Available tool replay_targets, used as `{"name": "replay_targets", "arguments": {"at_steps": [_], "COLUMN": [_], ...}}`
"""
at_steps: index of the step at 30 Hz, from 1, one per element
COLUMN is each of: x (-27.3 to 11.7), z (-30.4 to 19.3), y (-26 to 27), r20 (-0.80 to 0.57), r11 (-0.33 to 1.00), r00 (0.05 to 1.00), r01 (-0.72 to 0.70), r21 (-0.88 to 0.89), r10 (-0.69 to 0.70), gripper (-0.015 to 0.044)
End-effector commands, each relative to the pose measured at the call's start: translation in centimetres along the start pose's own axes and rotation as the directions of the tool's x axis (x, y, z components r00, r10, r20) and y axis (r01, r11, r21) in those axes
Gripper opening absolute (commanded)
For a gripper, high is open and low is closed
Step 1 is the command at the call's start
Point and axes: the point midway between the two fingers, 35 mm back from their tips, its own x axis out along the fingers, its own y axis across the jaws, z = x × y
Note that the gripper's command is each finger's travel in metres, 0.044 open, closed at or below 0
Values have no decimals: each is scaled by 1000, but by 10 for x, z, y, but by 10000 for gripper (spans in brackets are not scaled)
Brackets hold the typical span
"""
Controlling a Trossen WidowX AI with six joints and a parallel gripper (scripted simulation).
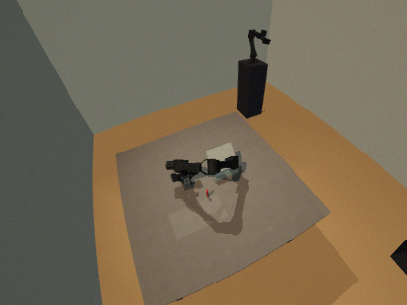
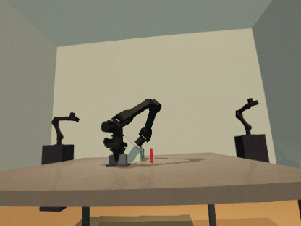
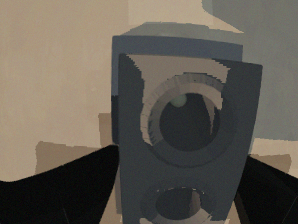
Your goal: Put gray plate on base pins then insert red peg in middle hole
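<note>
The gray plate (image 1: 189, 185) (image 2: 124, 159) (image 3: 131, 170) sits low over the base (image 3: 175, 46), which shows past the plate's far edge in the wrist view. The plate looks slightly turned against the base; whether it lies fully flat on the pins cannot be told. Two of its round holes show, with a small pale spot inside the upper one. My gripper (image 1: 184, 180) (image 2: 116, 161) (image 3: 174, 157) is closed, pointing down, with its fingers still on either side of the plate. The red peg (image 1: 207, 193) (image 2: 151, 156) stands upright on the table, apart from the plate, and is out of the wrist view.
My arm's pale blue-green mount (image 2: 134, 153) stands near the peg, with a white square (image 1: 221, 150) beside it. The table (image 1: 161, 264) (image 2: 217, 177) carries the arm's shadow. Other arms stand on dark pedestals (image 1: 251, 90) (image 2: 58, 153) (image 2: 252, 148) beyond the table.
</note>
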Motion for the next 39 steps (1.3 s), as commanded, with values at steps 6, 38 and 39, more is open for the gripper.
{"name": "replay_targets", "arguments": {"at_steps": [6, 38, 39], "x": [-1, -123, -121], "z": [0, -161, -169], "y": [0, -87, -96], "r20": [0, -1, -4], "r11": [1000, 888, 875], "r00": [1000, 1000, 1000], "r01": [0, -1, -1], "r21": [-2, -460, -484], "r10": [0, 1, -1], "gripper": [440, 440, 440]}}
